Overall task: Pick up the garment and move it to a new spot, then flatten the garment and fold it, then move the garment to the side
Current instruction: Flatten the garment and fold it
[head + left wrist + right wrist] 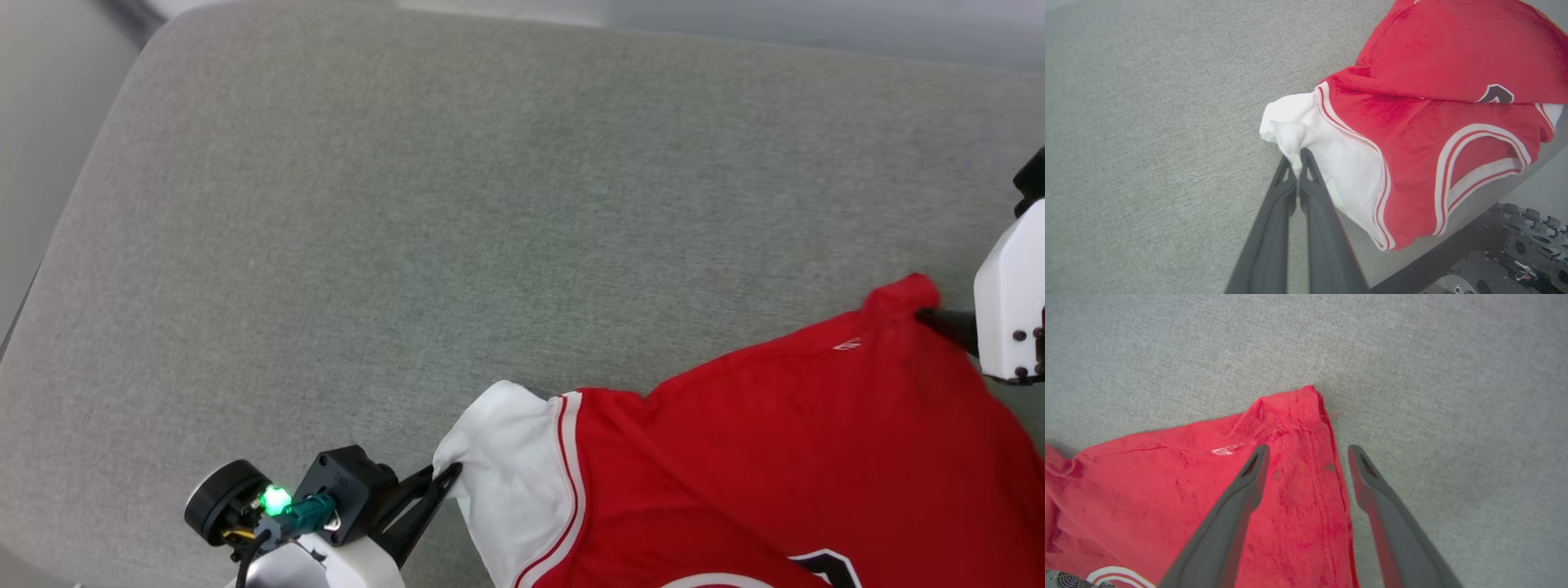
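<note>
Left pincer (451,472), lower left, clamps the white sleeve of the shirt (775,433); right pincer (1308,451) stands wide apart, empty, astride its red corner.

Broad grey fabric surface (408,204) here, woven, rounded at its far left corner. Pale floor (49,122) off its left edge, and a dark strip (126,16) just beyond that corner.

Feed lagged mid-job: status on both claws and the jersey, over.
Left claw shut on the jersey by its white sleeve. Right claw open, poised over a red corner. Jersey rumpled, not flat. Nothing seen in the way.
</note>
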